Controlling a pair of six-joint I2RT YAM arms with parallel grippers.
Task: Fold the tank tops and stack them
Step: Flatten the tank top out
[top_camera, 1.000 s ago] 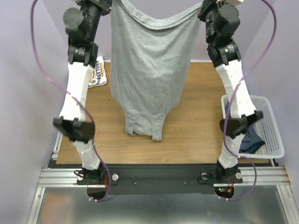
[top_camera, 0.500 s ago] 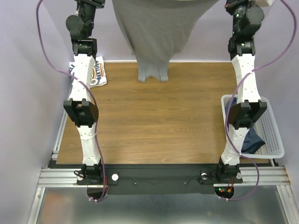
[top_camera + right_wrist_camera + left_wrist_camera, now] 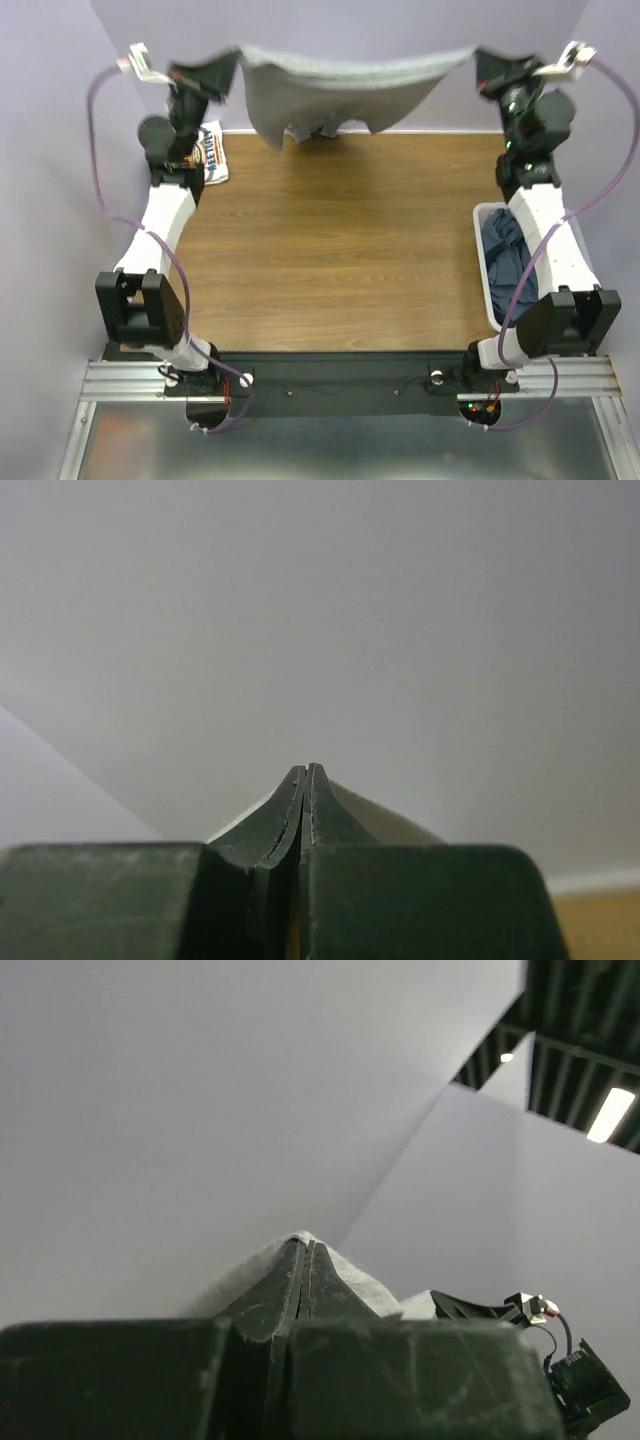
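The light grey tank top (image 3: 335, 92) is stretched wide between my two grippers, in the air over the table's far edge, its lower part bunched and blurred. My left gripper (image 3: 234, 66) is shut on its left end and my right gripper (image 3: 479, 60) on its right end. In the left wrist view the closed gripper (image 3: 303, 1246) has grey cloth (image 3: 355, 1282) around its tip. In the right wrist view the closed gripper (image 3: 306, 771) has pale cloth (image 3: 385, 822) beside it. A folded white printed tank top (image 3: 211, 152) lies at the back left. Dark slate-blue tank tops (image 3: 506, 262) sit in the basket.
The white mesh basket (image 3: 481, 216) stands at the table's right edge, partly hidden by my right arm. The wooden table (image 3: 340, 250) stretches between the arms. Purple walls close in at the back and both sides.
Both arms have swung forward and down from a high raised pose. The grey top, which hung long over the table, now stretches sideways at the far edge with its lower part flung back.
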